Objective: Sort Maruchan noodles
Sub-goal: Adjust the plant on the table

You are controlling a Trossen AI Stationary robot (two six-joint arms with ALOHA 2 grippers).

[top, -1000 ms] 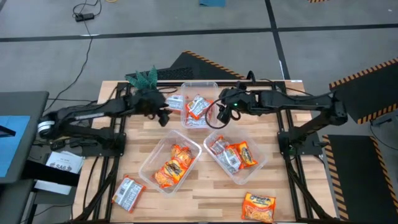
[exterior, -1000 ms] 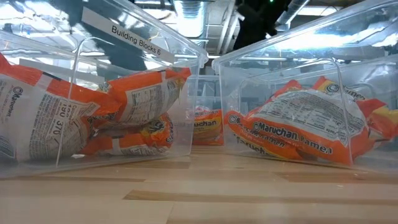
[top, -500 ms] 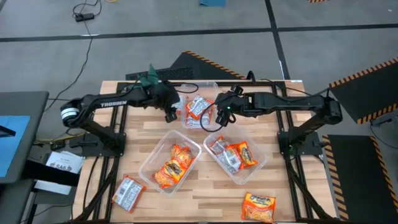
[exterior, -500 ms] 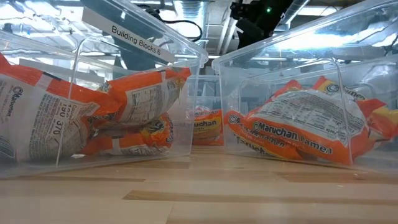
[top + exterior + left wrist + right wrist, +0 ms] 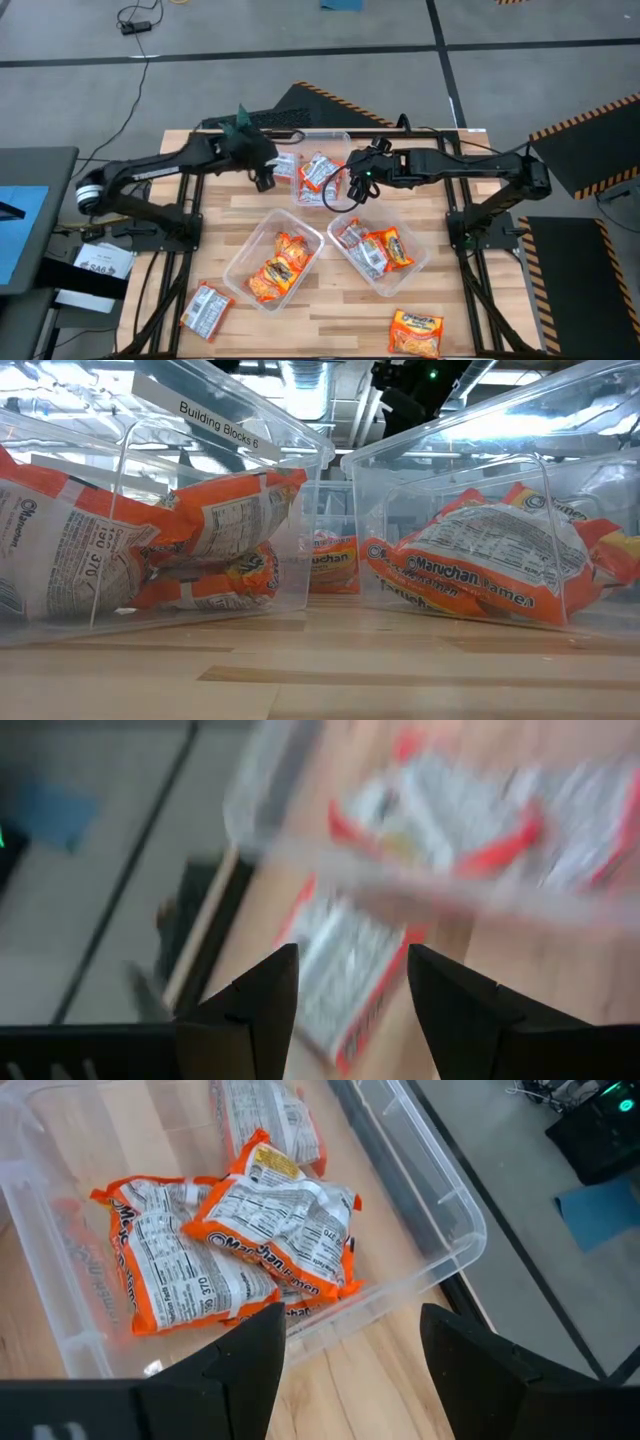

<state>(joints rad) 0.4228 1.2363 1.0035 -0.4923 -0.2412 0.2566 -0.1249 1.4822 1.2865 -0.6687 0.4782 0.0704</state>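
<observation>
The left gripper (image 5: pixel 264 180) has pulled back from the far tub (image 5: pixel 345 140), fingers apart and empty above a loose Maruchan packet (image 5: pixel 283 164) beside it, likely its next pick. The right gripper (image 5: pixel 357 186), also spread and empty, hovers at that tub's other side. The wooden table (image 5: pixel 445 300) holds 3 tubs; grey floor surrounds it.

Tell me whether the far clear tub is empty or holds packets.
It holds packets: the far clear plastic tub contains several orange-edged silvery Maruchan packets, under the open right gripper.
</observation>
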